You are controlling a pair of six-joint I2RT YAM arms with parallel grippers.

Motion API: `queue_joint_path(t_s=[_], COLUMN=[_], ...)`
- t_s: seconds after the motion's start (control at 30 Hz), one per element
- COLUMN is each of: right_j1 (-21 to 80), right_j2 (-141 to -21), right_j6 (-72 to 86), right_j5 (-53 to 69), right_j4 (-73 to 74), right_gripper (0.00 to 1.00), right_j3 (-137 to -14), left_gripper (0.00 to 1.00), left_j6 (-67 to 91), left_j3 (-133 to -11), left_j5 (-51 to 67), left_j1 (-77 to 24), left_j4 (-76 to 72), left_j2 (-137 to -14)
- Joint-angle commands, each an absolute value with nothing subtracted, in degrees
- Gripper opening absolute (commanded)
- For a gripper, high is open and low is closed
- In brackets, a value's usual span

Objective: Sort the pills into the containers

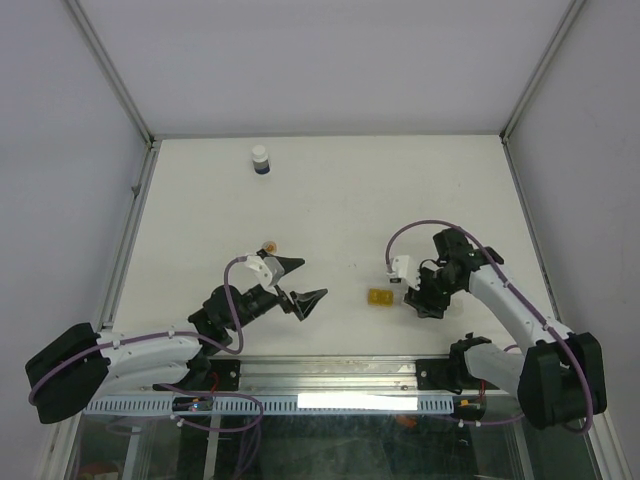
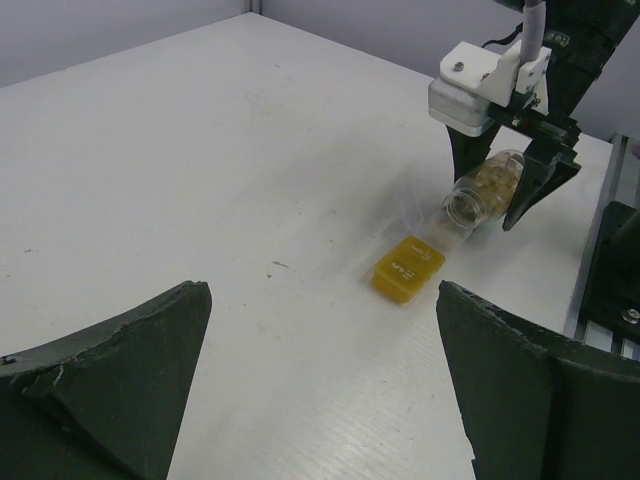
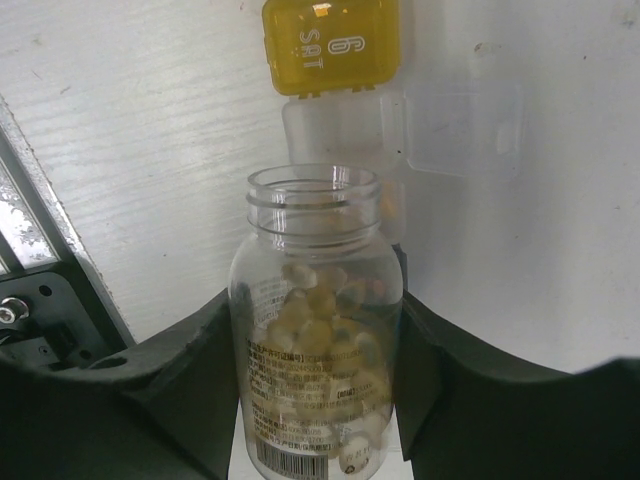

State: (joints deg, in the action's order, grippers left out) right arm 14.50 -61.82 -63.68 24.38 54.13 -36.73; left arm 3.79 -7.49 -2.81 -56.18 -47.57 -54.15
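Observation:
My right gripper (image 3: 318, 310) is shut on a small clear vial (image 3: 315, 400) that holds several tan pills (image 3: 318, 335). The vial has no cap, and its open mouth points at the containers (image 3: 335, 80). Of that strip I see a shut yellow compartment (image 3: 330, 45) and a clear compartment (image 3: 340, 125) with its lid (image 3: 460, 130) folded open. In the top view the strip (image 1: 379, 297) lies just left of the right gripper (image 1: 424, 298). My left gripper (image 1: 305, 283) hovers open to the strip's left with nothing in it. In the left wrist view its fingers (image 2: 110, 370) frame the yellow compartment (image 2: 408, 266) and the vial (image 2: 487, 190).
A dark blue bottle (image 1: 260, 160) with a white cap stands at the far side of the table. A small pale object (image 1: 267, 245) lies by the left wrist. Metal frame rails run along the table's sides and near edge (image 1: 330, 372).

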Motion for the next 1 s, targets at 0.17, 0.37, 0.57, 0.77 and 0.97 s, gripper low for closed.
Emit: queue_joint_path(t_s=[0.17, 0.37, 0.57, 0.77, 0.97], right_j1=[17.3, 18.5, 20.0, 21.4, 22.9], right_j2=[-63.4, -64.4, -65.2, -66.0, -66.9], right_j6=[-60.7, -59.6, -58.2, -57.0, -56.0], right_j5=[19.0, 17.4, 15.1, 13.5, 11.9], right_j4=[52.7, 52.8, 53.5, 53.9, 54.0], right_gripper=[0.0, 0.0, 0.0, 0.0, 0.0], right_j3=[-39.8, -40.4, -41.5, -42.4, -43.0], left_gripper=[0.99, 0.99, 0.99, 0.99, 0.99], left_j6=[4.0, 4.0, 3.9, 3.9, 4.0], left_j3=[-7.0, -7.0, -7.0, -6.7, -6.4], left_j5=[-3.8, -3.8, -3.9, -4.1, -4.1], left_j1=[-56.1, -56.1, -56.1, -56.1, -56.1], left_j4=[-49.0, -48.9, -48.6, -48.4, -48.2], left_j2=[-52.6, -52.4, -52.0, -51.6, -51.3])
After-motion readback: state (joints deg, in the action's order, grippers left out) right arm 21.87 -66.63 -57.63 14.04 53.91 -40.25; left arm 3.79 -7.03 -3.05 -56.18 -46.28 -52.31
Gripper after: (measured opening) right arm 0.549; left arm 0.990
